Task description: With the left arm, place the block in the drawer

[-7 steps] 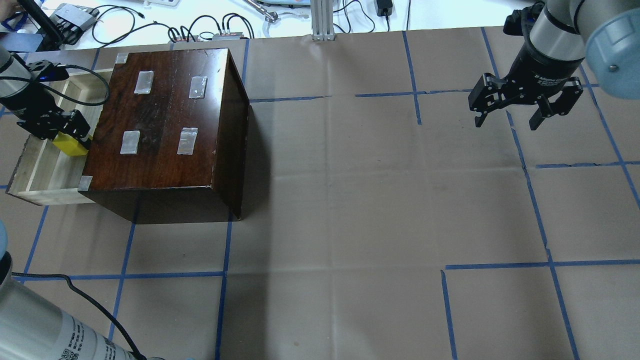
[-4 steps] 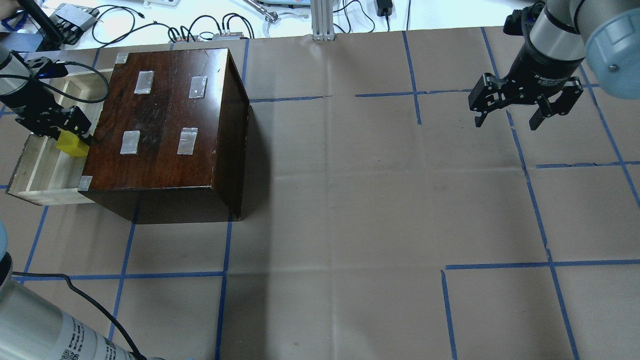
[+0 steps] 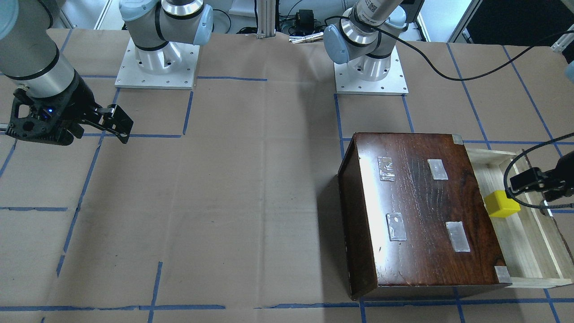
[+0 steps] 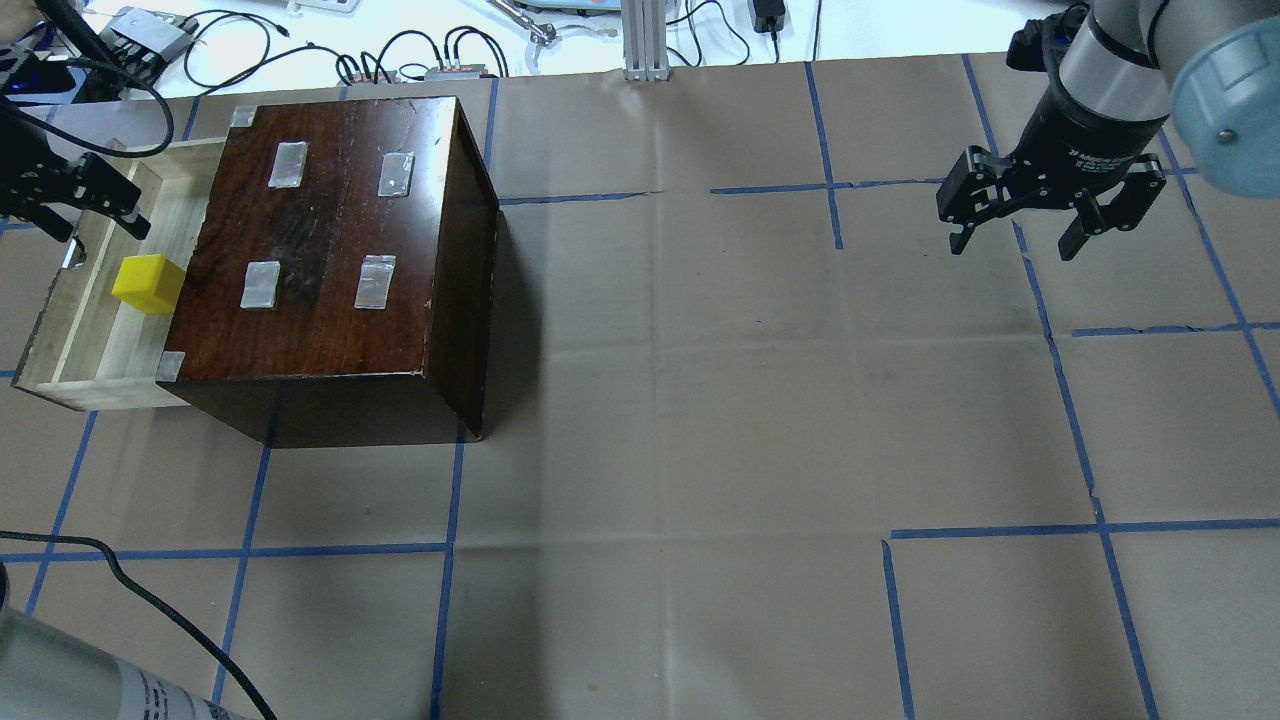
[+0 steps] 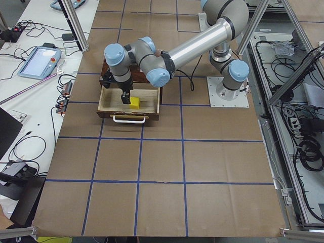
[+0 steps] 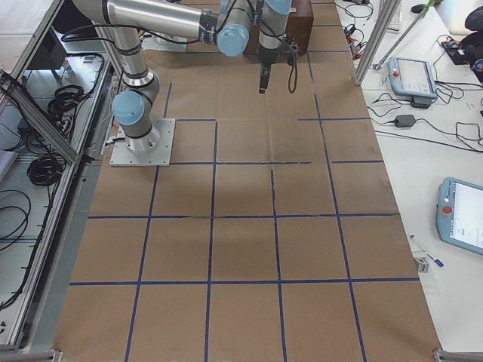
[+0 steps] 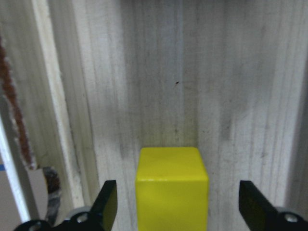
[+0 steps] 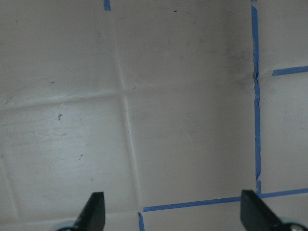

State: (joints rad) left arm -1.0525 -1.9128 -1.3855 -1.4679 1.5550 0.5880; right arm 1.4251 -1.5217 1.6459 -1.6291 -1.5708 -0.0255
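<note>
The yellow block [image 4: 147,284] rests free on the floor of the open pale-wood drawer [image 4: 75,345], next to the dark-brown box [image 4: 330,240]. It also shows in the front view [image 3: 502,203] and the left wrist view [image 7: 172,185]. My left gripper [image 4: 100,225] is open and empty, raised above the drawer's far part, clear of the block. In the left wrist view its fingers [image 7: 108,204] stand wide on either side of the block, well above it. My right gripper [image 4: 1014,247] is open and empty, hanging over bare table paper at the far right.
The box [image 3: 421,215] bears several silvery tape patches. The drawer [image 5: 116,101] has a white handle [image 5: 130,120] on its front. Cables and devices [image 4: 400,60] and an aluminium post [image 4: 645,40] line the table's far edge. Blue tape lines cross the brown paper.
My left gripper has let go of the block, opened and moved up and away toward the far left. The block now lies in the drawer. The right arm has not moved.
</note>
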